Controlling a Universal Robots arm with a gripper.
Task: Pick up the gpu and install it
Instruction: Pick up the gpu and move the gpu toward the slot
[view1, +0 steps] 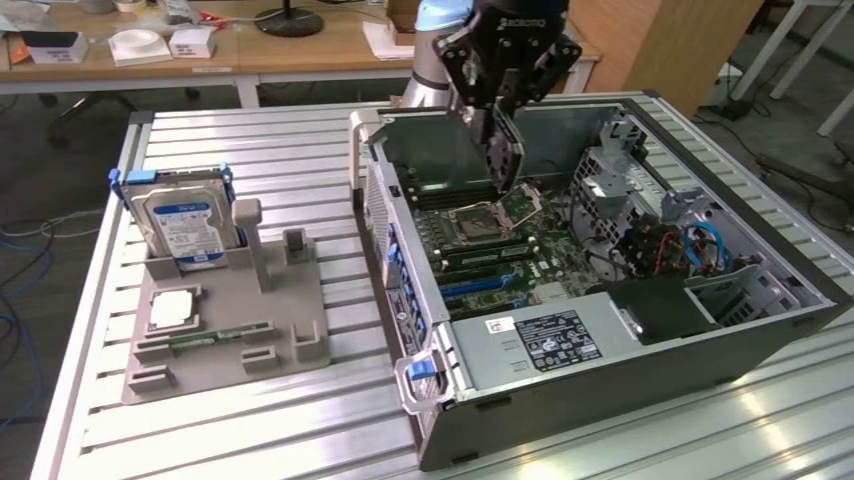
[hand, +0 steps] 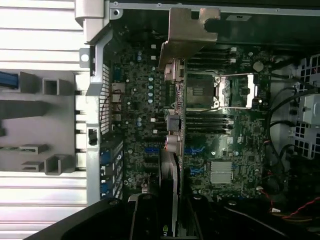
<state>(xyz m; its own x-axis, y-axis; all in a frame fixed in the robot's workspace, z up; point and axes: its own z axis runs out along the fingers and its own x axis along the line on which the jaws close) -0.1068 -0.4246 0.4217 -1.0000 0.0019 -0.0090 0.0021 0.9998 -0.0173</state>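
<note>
My gripper (view1: 501, 105) is shut on the gpu (view1: 503, 152), a thin dark card hanging on edge over the open computer case (view1: 601, 345). The card's lower end hovers high above the motherboard (view1: 514, 250). In the wrist view the gpu (hand: 174, 125) is seen edge-on between my fingers (hand: 147, 220), with its silvery metal bracket (hand: 187, 35) at the far end. Blue expansion slots (view1: 474, 285) lie on the board nearer the case's rear.
A grey fixture (view1: 267, 300) on the slatted table (view1: 240, 150), at the exterior view's left, holds a hard drive (view1: 187, 228), a CPU chip (view1: 174, 310) and a green memory stick (view1: 200, 340). Cables (view1: 701, 250) and a drive cage (view1: 614, 170) crowd the case's right side.
</note>
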